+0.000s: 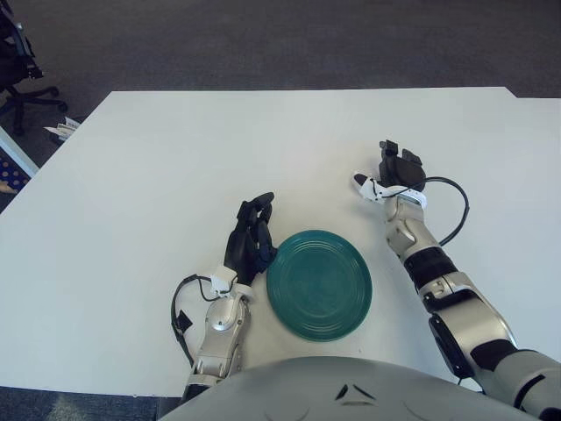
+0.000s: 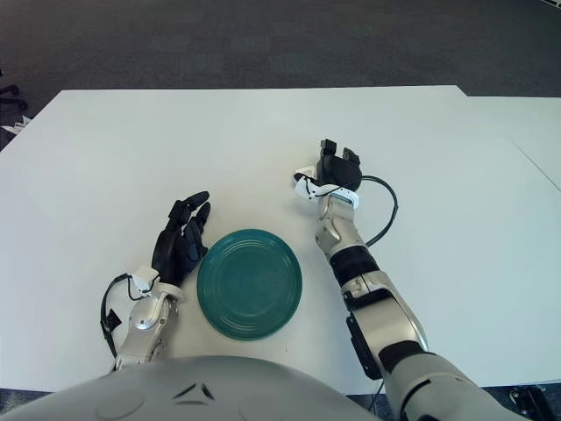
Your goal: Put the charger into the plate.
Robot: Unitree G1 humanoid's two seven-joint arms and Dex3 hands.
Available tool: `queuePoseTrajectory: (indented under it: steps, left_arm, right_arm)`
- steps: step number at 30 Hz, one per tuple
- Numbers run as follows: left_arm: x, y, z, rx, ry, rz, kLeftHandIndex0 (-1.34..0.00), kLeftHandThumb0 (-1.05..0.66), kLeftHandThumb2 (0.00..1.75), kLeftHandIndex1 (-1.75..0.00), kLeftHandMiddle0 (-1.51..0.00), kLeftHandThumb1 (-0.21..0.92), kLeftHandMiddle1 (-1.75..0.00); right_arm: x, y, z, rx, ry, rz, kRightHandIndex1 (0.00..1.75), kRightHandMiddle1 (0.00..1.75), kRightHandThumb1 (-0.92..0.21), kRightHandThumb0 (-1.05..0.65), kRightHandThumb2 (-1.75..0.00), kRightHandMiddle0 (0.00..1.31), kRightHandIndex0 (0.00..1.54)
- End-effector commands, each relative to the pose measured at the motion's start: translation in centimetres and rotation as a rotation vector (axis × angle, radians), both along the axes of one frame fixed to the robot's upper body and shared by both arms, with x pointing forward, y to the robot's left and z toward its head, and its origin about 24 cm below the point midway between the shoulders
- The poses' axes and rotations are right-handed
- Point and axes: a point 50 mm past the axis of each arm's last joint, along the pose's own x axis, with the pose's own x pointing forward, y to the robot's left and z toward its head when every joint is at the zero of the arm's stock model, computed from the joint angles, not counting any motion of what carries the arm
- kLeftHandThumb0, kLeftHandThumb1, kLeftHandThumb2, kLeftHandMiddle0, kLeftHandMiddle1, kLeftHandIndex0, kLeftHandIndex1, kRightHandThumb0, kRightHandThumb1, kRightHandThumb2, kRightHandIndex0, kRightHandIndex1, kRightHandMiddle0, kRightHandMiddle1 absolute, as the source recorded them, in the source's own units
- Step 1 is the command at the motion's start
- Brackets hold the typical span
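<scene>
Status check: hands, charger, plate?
Right hand at charger, grasp unclear. Left hand idle left of plate. Plate holds nothing. Path clear.

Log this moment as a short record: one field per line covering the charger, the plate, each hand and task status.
charger: small white charger on the white table, beyond and to the right of the plate
plate: round dark green ribbed plate, empty, near the table's front edge
right hand: right hand at the charger, black fingers over it; grasp not confirmable
left hand: left hand idle, just left of the plate, fingers relaxed
task status: charger not yet in the plate
</scene>
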Motion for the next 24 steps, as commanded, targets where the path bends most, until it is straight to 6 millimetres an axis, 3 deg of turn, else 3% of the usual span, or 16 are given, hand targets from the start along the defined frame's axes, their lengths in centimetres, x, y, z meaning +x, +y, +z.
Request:
queuePoseTrajectory:
  steps: [1,24]
  left_arm:
    - [-0.8,-0.5,-0.9,-0.016,0.080,0.005,-0.14,-0.87,0.89,-0.84,-0.43,0.92,-0.01]
    - [-0.6,-0.8,-0.7,-0.033,0.107,0.001,-0.11,-0.84,0.88,-0.81,-0.39,0.92,0.00]
  right_arm:
    - [0.1,0.5,-0.2,0.010,0.011,-0.009,0.00,0.46,-0.92,-0.91,-0.60,0.00,0.17]
    - [-0.4,2.3,-0.3,0.060,0.000,-0.022,0.00,0.48,-0.92,-0.89,-0.60,0.00,0.17]
